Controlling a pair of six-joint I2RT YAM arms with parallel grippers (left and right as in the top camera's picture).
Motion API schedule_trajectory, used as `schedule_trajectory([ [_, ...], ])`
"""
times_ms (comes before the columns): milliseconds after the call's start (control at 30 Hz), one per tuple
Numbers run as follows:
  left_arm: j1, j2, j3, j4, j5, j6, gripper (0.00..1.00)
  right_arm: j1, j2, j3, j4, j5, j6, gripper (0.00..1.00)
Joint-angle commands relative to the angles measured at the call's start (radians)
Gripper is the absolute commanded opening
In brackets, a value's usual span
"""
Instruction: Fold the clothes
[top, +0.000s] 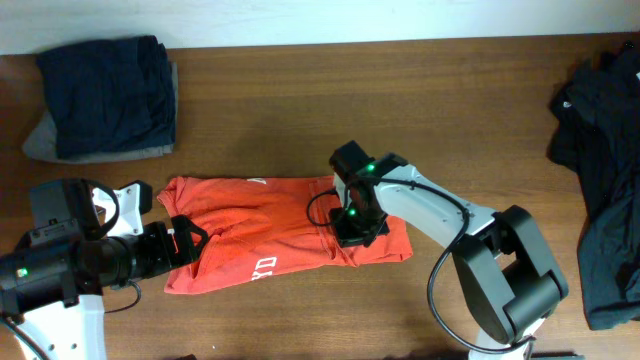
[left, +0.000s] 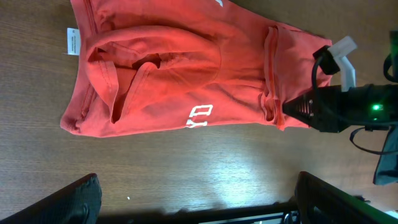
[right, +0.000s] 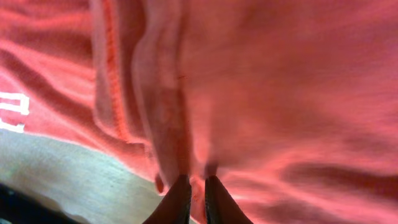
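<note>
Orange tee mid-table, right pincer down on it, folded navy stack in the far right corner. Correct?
One slip: the overhead view shows the folded navy stack at the far left corner; the right side holds a loose black garment. The rest stands: the orange tee lies mid-table with the right pincer down on it.

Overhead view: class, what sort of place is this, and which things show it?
Probably a robotics lab bench set up for laundry folding. A left arm and a right arm work at a wooden table, an orange-red T-shirt lies on it, and folded dark clothes are stacked in a corner.
</note>
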Motion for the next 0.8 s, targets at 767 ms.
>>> schedule_trajectory([
  [767,-0.004,0.000,-0.005,-0.006,-0.003,0.012,0.99,-0.025,-0.132,0.180,-0.214,0.196,-0.004,0.22],
])
